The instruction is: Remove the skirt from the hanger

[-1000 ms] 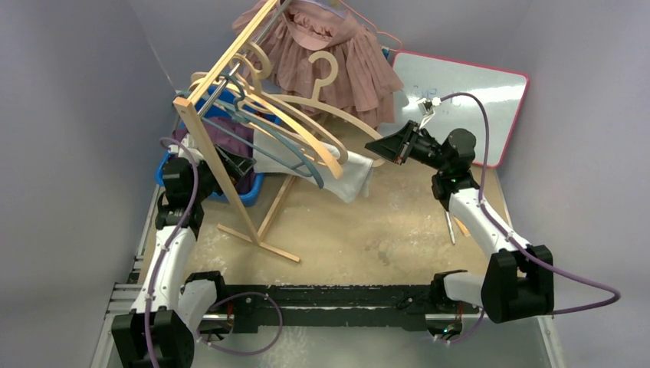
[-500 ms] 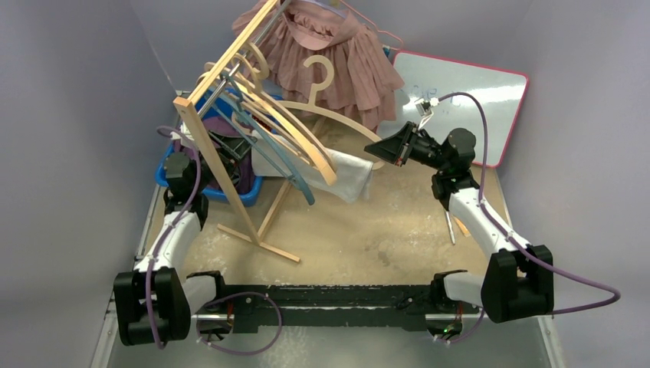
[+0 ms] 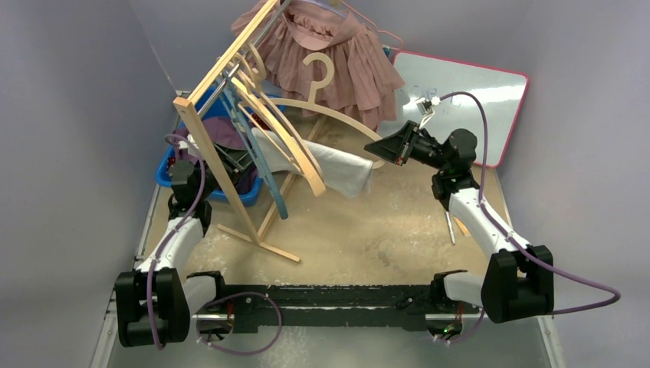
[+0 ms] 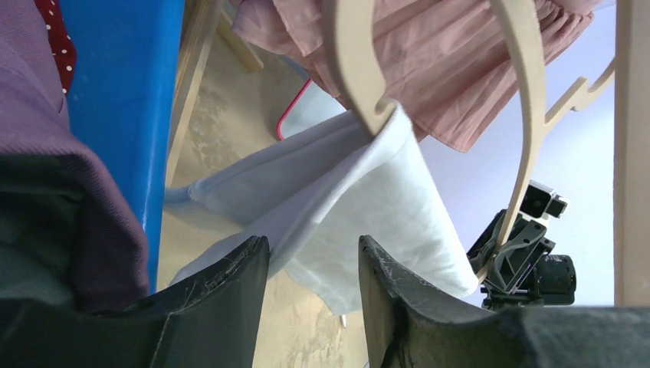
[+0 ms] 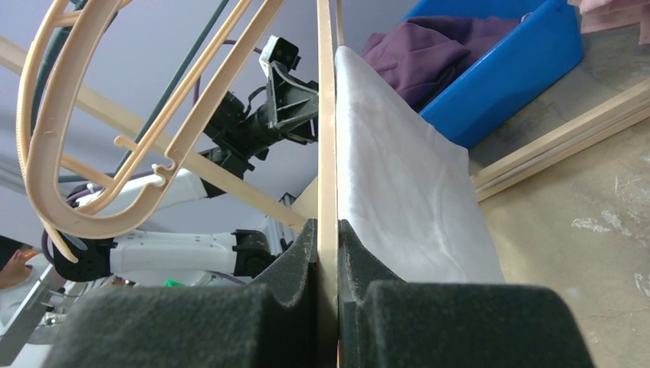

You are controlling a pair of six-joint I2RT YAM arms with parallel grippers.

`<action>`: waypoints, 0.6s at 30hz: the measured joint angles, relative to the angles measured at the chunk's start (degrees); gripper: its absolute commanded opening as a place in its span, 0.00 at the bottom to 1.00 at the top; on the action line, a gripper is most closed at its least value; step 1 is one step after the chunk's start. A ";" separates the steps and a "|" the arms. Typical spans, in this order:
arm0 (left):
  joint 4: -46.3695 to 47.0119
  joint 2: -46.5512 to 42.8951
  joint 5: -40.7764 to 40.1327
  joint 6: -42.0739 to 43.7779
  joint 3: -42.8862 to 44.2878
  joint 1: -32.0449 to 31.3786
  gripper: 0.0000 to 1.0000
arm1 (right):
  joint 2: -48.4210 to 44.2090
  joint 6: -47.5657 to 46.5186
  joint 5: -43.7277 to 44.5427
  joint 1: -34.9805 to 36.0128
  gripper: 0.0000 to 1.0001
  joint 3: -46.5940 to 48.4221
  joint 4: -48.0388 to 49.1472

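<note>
The white skirt (image 3: 337,169) drapes over one arm of a curved wooden hanger (image 3: 337,113) and sags toward the sandy table. My right gripper (image 3: 375,149) is shut on the hanger's other end; in the right wrist view the wood (image 5: 327,115) is pinched between the jaws (image 5: 328,230), with the skirt (image 5: 398,176) just right of it. My left gripper (image 3: 239,161) sits over the blue bin, behind the rack post. In its own view the jaws (image 4: 313,253) stand partly apart. The skirt's (image 4: 360,192) lower edge hangs just beyond the fingertips, and nothing is pinched.
A tilted wooden rack (image 3: 211,153) carries several empty hangers (image 3: 283,146) and a pink ruffled garment (image 3: 329,54). The blue bin (image 3: 172,165) holds purple cloth (image 3: 222,132). A whiteboard (image 3: 467,92) leans at the back right. A thin tool (image 3: 450,228) lies beside the right arm.
My left arm has swung in over the bin toward the skirt and its jaws have narrowed. The empty hangers on the rack have swung down. The right gripper has stayed put on the hanger.
</note>
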 measured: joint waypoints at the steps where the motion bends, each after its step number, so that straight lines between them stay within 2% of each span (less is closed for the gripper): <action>1: -0.20 0.00 0.02 0.02 0.00 0.00 0.44 | 0.00 0.15 -0.02 0.00 0.00 0.00 0.31; 7: -0.11 1.92 0.48 0.24 0.02 -0.17 0.39 | 0.00 0.90 -0.11 0.00 0.00 0.00 1.36; 13: -0.68 5.86 1.18 0.24 0.79 -0.37 0.12 | 0.00 1.03 -0.24 0.00 0.00 0.00 1.53; 15: -0.96 6.12 1.46 0.13 1.11 -0.37 0.00 | 0.00 1.01 -0.22 0.00 0.00 0.00 1.53; 18: -1.90 5.27 1.95 -0.02 1.49 -0.37 0.00 | 0.00 0.11 -0.07 0.00 0.00 0.00 1.22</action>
